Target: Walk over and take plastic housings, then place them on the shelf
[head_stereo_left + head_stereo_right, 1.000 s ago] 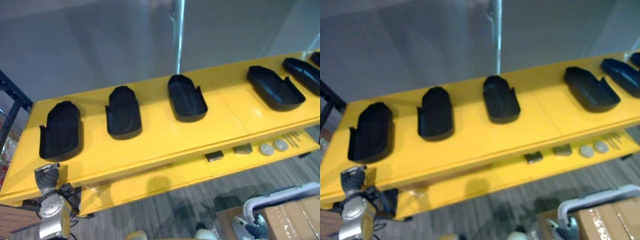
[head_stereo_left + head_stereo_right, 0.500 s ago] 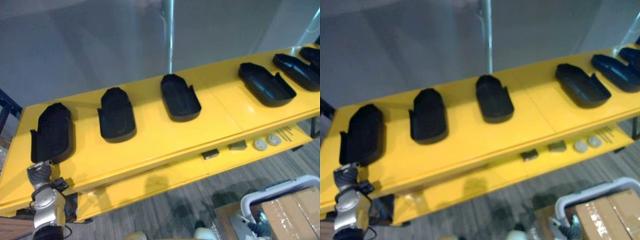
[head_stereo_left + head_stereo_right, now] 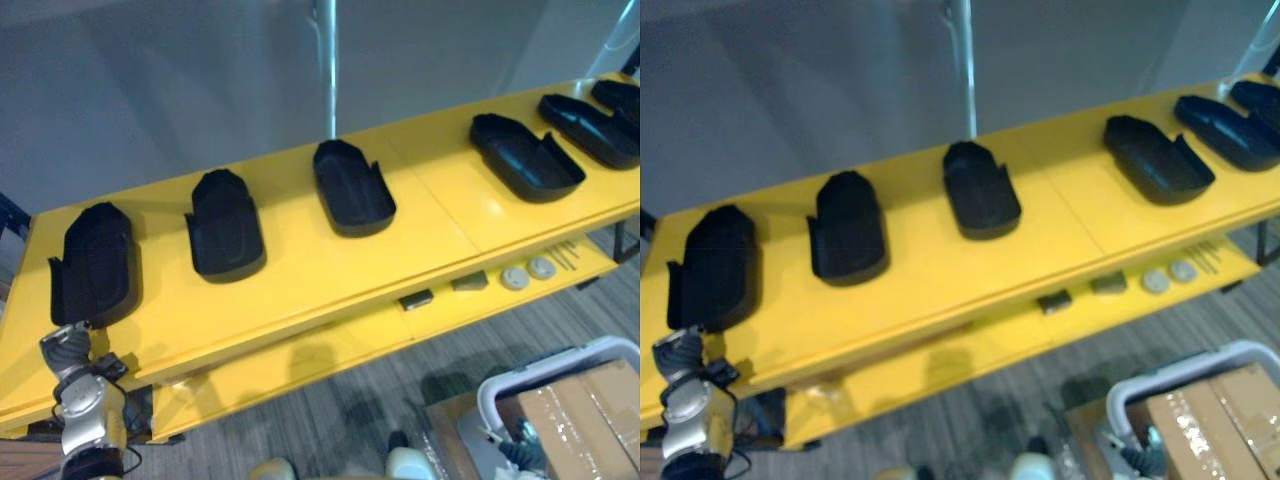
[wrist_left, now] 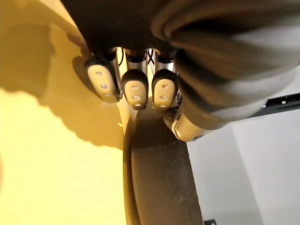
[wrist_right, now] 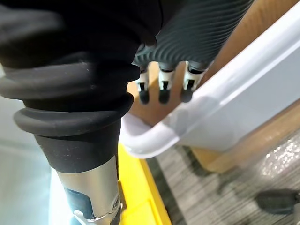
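Note:
Several black plastic housings lie in a row on the yellow shelf top (image 3: 330,270): the leftmost housing (image 3: 95,265), a second (image 3: 226,225), a third (image 3: 350,187), and more toward the right (image 3: 525,157). My left hand (image 3: 68,345) is at the shelf's front left edge, at the leftmost housing's near end. In the left wrist view its fingers (image 4: 136,89) are curled and hold the leftmost housing's near end, with the housing's dark rim (image 4: 161,178) right beyond them. My right hand (image 5: 161,84) hangs low at the right with relaxed fingers, over a white cart handle (image 5: 187,126).
A lower yellow shelf holds a dark block (image 3: 415,299), a grey piece (image 3: 468,283) and two pale discs (image 3: 515,277). A white cart handle (image 3: 545,372) and a cardboard box (image 3: 585,420) stand on the floor at lower right. A grey wall backs the shelf.
The whole picture has shifted left and a little up, so the camera moved. My left hand stays at the near end of the leftmost housing.

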### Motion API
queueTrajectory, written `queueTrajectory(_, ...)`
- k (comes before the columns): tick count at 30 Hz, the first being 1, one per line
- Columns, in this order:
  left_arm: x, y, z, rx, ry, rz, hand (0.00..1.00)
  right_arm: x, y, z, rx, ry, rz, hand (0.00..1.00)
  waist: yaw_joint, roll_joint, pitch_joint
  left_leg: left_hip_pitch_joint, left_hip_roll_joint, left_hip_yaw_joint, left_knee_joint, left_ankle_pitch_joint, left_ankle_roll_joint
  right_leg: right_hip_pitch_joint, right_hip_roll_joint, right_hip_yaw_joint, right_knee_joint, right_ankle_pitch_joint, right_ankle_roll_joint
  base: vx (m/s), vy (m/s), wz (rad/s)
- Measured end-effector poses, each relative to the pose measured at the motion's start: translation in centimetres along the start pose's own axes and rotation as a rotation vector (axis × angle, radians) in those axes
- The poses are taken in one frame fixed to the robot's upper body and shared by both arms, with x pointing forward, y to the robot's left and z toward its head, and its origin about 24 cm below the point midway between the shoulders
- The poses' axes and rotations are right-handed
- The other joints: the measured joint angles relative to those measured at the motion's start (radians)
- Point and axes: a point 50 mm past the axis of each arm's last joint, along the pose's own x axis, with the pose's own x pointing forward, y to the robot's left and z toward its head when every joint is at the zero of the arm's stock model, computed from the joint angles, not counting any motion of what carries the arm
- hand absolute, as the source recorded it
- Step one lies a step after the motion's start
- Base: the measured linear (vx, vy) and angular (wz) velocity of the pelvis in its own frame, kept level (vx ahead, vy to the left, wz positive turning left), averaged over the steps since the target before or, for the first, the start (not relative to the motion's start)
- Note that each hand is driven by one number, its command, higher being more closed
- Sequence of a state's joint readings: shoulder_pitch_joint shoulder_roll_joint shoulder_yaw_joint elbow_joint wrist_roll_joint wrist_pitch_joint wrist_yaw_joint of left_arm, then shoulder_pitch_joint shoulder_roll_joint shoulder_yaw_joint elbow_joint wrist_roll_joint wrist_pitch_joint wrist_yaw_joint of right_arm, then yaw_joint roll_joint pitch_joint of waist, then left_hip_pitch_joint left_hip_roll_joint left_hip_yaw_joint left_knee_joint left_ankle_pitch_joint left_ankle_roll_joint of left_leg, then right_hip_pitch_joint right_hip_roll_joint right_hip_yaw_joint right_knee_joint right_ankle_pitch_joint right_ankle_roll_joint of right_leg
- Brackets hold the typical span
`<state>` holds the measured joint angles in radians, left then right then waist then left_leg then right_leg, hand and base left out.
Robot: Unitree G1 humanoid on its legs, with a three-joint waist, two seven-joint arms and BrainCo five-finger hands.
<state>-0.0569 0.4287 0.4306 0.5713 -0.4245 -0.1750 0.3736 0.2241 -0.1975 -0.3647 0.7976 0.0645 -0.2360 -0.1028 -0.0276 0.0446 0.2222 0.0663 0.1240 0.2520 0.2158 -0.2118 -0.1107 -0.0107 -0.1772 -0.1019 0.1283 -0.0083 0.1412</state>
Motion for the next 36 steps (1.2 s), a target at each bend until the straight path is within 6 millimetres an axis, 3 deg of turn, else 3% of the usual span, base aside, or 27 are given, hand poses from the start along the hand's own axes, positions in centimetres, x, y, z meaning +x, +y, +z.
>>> queueTrajectory(4,-0.8,1.2,-0.8,0.011,-0.011,0.007,1.0,0.1,0.1,0.3,0.002,-0.013,0.001,0.0,0.0,0.009,-0.001,0.014,-0.012,-0.014,-0.016,0.006,0.004,0.013,-0.01,-0.015,-0.002,-0.008,0.008,0.04,0.013,0.11)
queueTrajectory(14,-2.3,1.8,-2.2,-0.013,0.003,-0.038,1.0,0.4,0.3,1.0,0.003,-0.025,0.006,0.0,0.012,0.015,-0.01,0.076,-0.02,-0.027,-0.076,0.035,0.001,0.073,-0.012,-0.041,-0.029,-0.008,0.009,0.01,0.006,0.04)
queueTrajectory(26,-2.6,0.3,-2.3,-0.005,0.014,-0.121,1.0,0.4,0.1,0.7,-0.006,0.001,0.022,0.0,0.008,0.004,-0.021,0.082,-0.03,0.001,-0.122,0.069,0.005,0.061,-0.014,-0.023,-0.057,0.024,0.009,-0.05,-0.001,-0.05)
queueTrajectory(36,-1.2,-3.6,-0.1,-0.02,-0.021,-0.179,1.0,1.0,-0.7,2.0,-0.029,-0.037,0.024,0.0,-0.019,-0.007,0.006,0.073,-0.032,0.036,-0.116,0.068,0.005,0.022,-0.01,0.017,-0.052,0.036,0.011,0.01,0.013,-0.09)
